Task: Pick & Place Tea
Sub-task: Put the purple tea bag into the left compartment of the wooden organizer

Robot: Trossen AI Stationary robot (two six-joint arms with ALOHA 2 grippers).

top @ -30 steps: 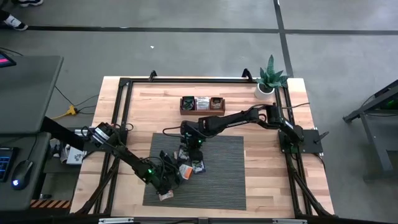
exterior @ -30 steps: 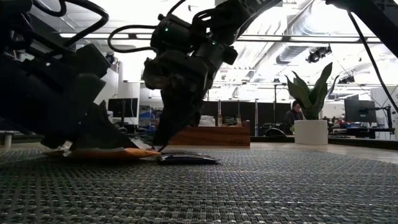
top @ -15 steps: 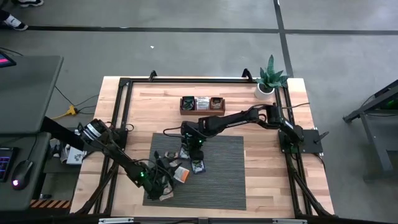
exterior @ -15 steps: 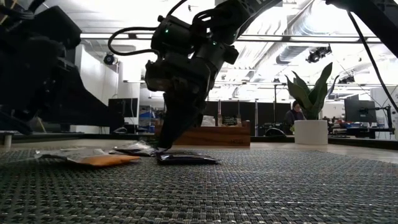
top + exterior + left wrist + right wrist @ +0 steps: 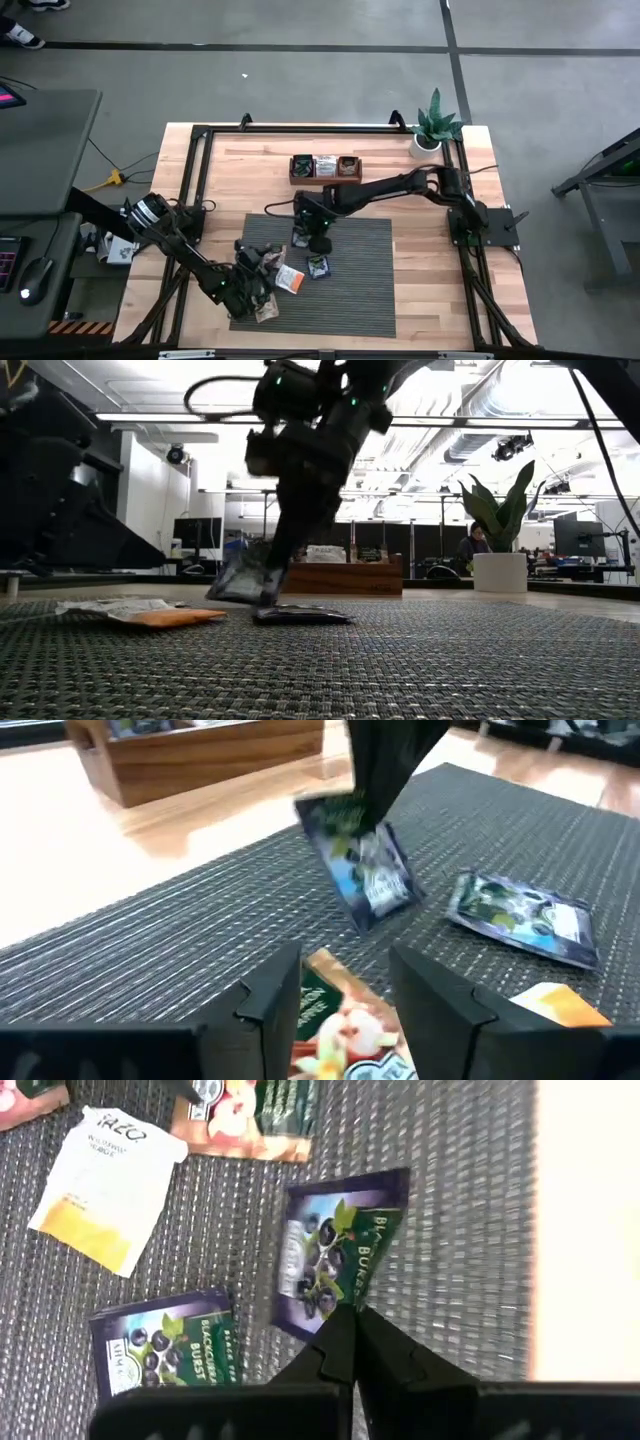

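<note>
Dark sachet (image 5: 335,1250) hangs by one corner from right gripper (image 5: 348,1323), jaws pinched tight, just above mat (image 5: 360,280). Carry level toward wooden tray (image 5: 325,168); corner hold looks weak, avoid swinging. Left gripper (image 5: 345,982), jaws part open, hovers over loose sachets (image 5: 290,278).

A glossy printed foil sachet (image 5: 335,1252) is pinched at its corner by the matt black plastic fingers (image 5: 340,1348) of the right gripper (image 5: 352,1318). Beneath it, a coarse woven grey mat (image 5: 460,1230) is seen, bordered by smooth pale wood (image 5: 590,1230).
</note>
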